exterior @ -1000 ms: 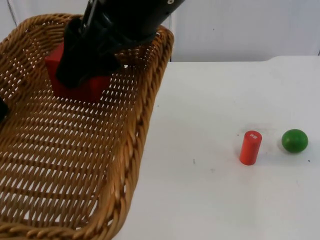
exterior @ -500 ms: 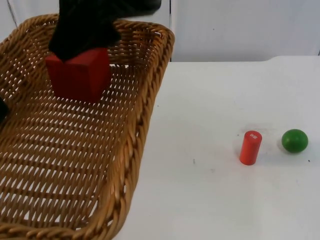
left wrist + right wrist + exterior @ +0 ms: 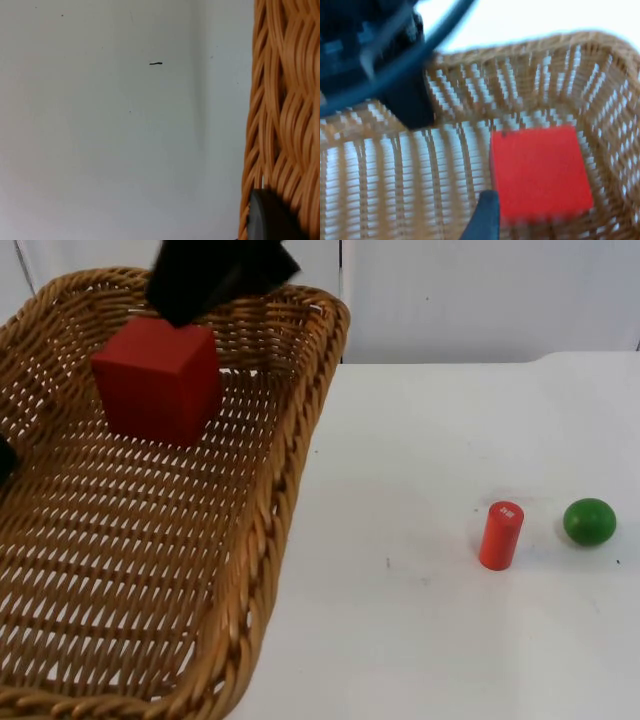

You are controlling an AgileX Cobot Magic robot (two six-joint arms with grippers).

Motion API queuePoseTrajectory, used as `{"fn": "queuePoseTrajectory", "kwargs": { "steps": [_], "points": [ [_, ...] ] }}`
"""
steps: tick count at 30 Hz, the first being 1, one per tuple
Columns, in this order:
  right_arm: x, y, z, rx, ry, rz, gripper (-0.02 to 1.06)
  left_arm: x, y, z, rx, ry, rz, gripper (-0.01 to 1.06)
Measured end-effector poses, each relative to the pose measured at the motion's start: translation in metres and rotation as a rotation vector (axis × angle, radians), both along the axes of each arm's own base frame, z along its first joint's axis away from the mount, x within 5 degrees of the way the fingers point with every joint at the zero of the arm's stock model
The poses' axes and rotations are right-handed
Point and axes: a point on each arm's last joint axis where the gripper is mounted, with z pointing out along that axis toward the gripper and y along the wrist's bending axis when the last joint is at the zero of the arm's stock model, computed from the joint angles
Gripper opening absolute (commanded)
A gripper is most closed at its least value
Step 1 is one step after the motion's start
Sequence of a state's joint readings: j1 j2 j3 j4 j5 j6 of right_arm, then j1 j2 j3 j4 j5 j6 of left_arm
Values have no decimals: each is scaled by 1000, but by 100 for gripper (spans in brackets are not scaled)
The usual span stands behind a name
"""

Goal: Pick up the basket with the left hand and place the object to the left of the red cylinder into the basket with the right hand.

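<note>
Now: red cube (image 3: 157, 379) rests alone on basket (image 3: 285, 500) floor, released. Right gripper (image 3: 220, 275) lifted clear above it since half-second ago, jaws open (placing looks complete). Left gripper (image 3: 272, 220) grips basket rim. Red cylinder (image 3: 500, 535), green ball (image 3: 589, 521) on counter (image 3: 440, 640).

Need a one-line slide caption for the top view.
Red cube rests in woven wicker basket; right gripper above it; red cylinder and green ball on table.

Woven wicker basket (image 3: 270, 510); smooth matt red cube (image 3: 157, 380); smooth white table (image 3: 450, 640).
</note>
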State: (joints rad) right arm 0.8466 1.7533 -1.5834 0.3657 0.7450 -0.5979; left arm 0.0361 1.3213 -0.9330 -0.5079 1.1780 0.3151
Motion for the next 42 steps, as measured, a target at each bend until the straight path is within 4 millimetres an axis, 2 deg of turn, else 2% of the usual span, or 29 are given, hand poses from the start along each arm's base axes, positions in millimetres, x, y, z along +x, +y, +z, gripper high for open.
{"fn": "queuePoseTrajectory", "kwargs": {
  "steps": [4,12,18,19,23,24,27,32,37,42],
  "points": [
    [-7,-9,-1,7,-2,-19,75,0,0,0,0,-1,0,0],
    [-34,-43,16,55,-46,-51,75,0,0,-1,2,-4,-1,0],
    [-53,-75,40,129,-86,-98,75,0,0,-2,2,-2,-3,0],
    [-53,-75,40,129,-86,-98,75,0,0,-2,2,-2,-3,0],
    [-62,-103,57,174,-112,-148,75,0,0,-2,2,-3,-4,0],
    [-62,-103,57,174,-112,-148,75,0,0,-2,2,-3,-4,0],
    [-73,-125,60,186,-122,-178,75,0,0,-2,3,-7,-8,0],
    [-89,-144,52,172,-132,-190,75,1,0,-2,5,-14,-6,0],
    [-101,-155,46,172,-132,-193,75,1,0,-2,5,-14,-6,0],
    [-109,-162,52,198,-150,-195,75,1,0,-2,5,-15,-6,0]
  ]
}}
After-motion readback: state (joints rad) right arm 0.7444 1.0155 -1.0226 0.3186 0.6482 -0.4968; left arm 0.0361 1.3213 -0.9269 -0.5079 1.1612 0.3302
